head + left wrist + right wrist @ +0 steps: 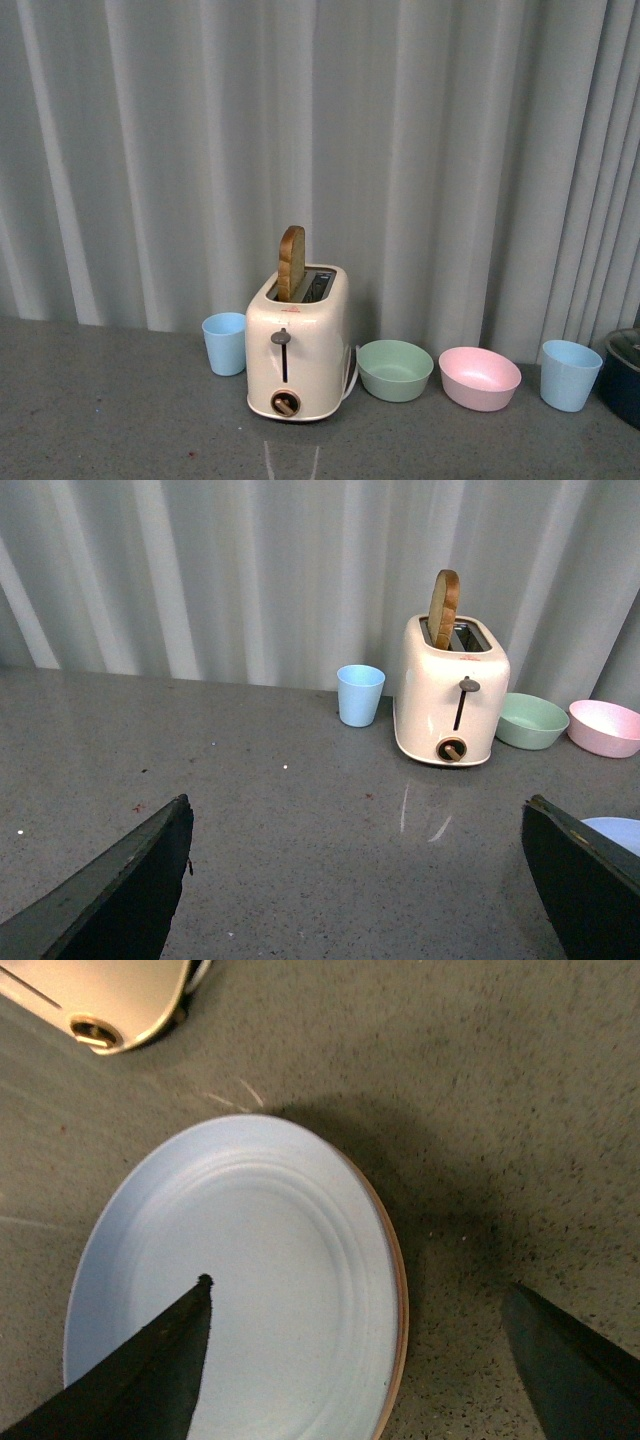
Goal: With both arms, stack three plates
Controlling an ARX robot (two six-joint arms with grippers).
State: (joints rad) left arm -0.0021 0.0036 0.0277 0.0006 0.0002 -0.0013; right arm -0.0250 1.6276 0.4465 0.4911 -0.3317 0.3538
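The right pincer (355, 1360) hangs spread wide with nothing in it, right over the light blue plate (240, 1290). One finger tip is over the plate's inside and the other is out past its rim, over bare bench (500, 1110). That plate sits on top of at least one more: a pinkish-orange rim (397, 1290) peeks out from under its edge on the outer finger's side. I can't tell how many are under it.

The left pincer (355, 880) is spread and empty too, hovering over open bench. A sliver of pale blue plate (615, 832) shows by one of its fingers.

In the front view the plates aren't visible at all, just the toaster (298, 345) with a slice of bread (291, 262) up, a blue cup (224, 343) at its 9 o'clock, then a green bowl (395, 369), a pink bowl (479, 378) and another cup (570, 374) off at 3 o'clock.

My guess is the stack's mostly built. If a third plate is left, I'd pinch it by the rim, keep it level, centre it over the blue one and let go low so nothing slides.
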